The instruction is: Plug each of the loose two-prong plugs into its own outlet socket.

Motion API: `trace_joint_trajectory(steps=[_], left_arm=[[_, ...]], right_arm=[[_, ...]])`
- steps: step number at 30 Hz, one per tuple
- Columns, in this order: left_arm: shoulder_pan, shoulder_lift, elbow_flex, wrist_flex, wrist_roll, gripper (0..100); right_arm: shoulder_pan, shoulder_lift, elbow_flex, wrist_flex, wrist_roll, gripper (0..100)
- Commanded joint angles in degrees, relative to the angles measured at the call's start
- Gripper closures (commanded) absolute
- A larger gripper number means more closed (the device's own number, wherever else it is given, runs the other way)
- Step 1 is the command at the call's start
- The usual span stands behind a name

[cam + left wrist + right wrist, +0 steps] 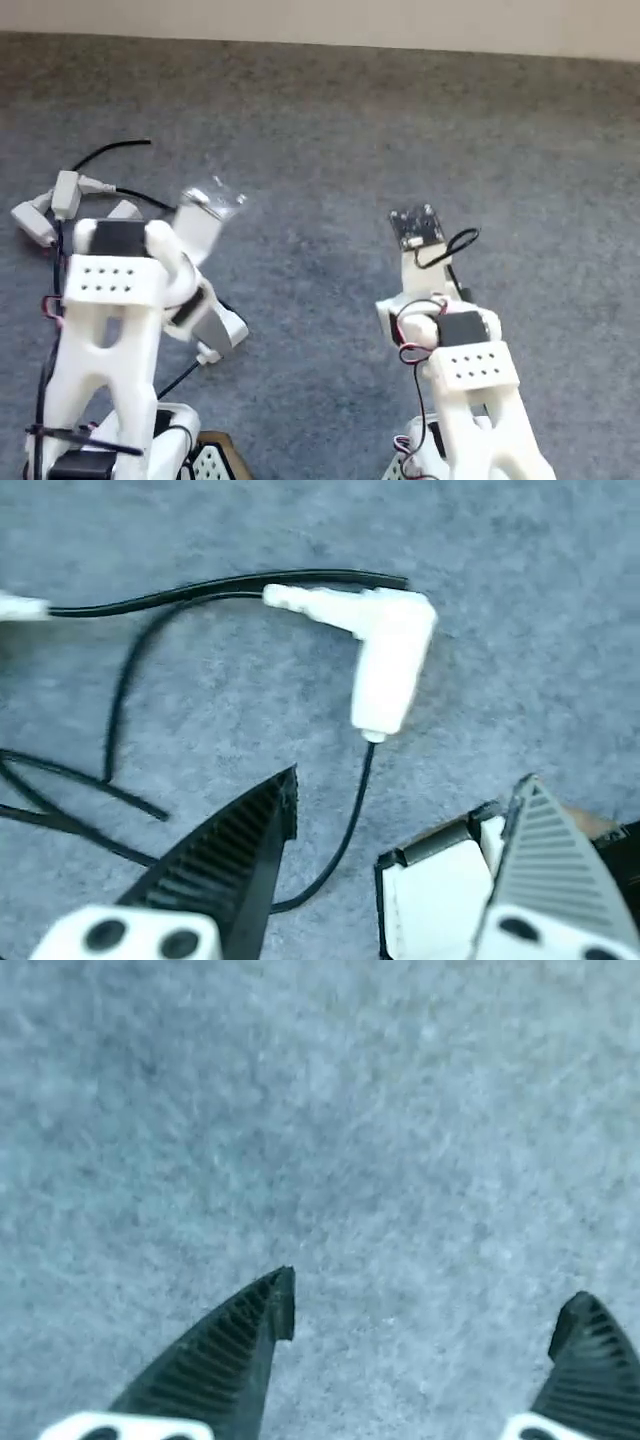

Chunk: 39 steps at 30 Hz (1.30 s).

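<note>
At the far left of the grey carpet lies a cluster of white connectors on black cord. The left gripper hangs spread wide and empty. The white angled two-prong plug lies flat just beyond its fingertips, not between them, and a thin cord from it runs back through the gap. This looks like the approach to a first pickup, so the next move calls for going forward and down to straddle the plug body, clear of the cord. The right gripper is also wide apart, holding nothing, over bare carpet well apart from the plugs.
</note>
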Motion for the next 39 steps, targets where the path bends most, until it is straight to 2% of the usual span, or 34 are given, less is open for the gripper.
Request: trace_joint_trajectory(steps=[1, 8, 11, 13, 16, 20, 23, 29, 39], left_arm=[[3.56, 1.89, 5.58, -1.67, 0.09, 67], [4.0, 8.13, 13.93, -19.78, 0.35, 67], [4.35, 11.03, 15.96, -25.32, 0.09, 75], [4.97, 12.7, 16.31, -26.9, -1.58, 83], [6.81, 13.85, 16.22, -25.05, -7.38, 98], [7.25, 13.93, 14.73, -22.24, -8.09, 100], [6.02, 13.93, 7.96, -18.9, -7.91, 100], [2.59, 16.48, -15.43, -10.99, -5.71, 100], [2.51, 48.4, -50.86, -8.7, -5.54, 99]], right_arm=[[0.66, -2.51, 1.36, -1.1, 0.62, 62.0], [0.31, -2.51, 4.0, -1.36, 0.53, 62.0], [0.31, -2.51, 4.79, -1.45, 0.53, 62.0], [0.31, -2.51, 4.79, -1.54, 0.53, 62.0], [0.22, -2.51, 4.79, -1.63, 0.53, 62.0], [0.22, -2.07, 5.05, -3.74, 0.53, 62.0], [0.13, -2.51, 6.46, -3.91, 0.53, 62.0], [-2.33, -2.51, 6.99, -3.91, 0.53, 62.0], [-2.24, -2.51, 7.08, -5.67, 0.53, 62.0]])
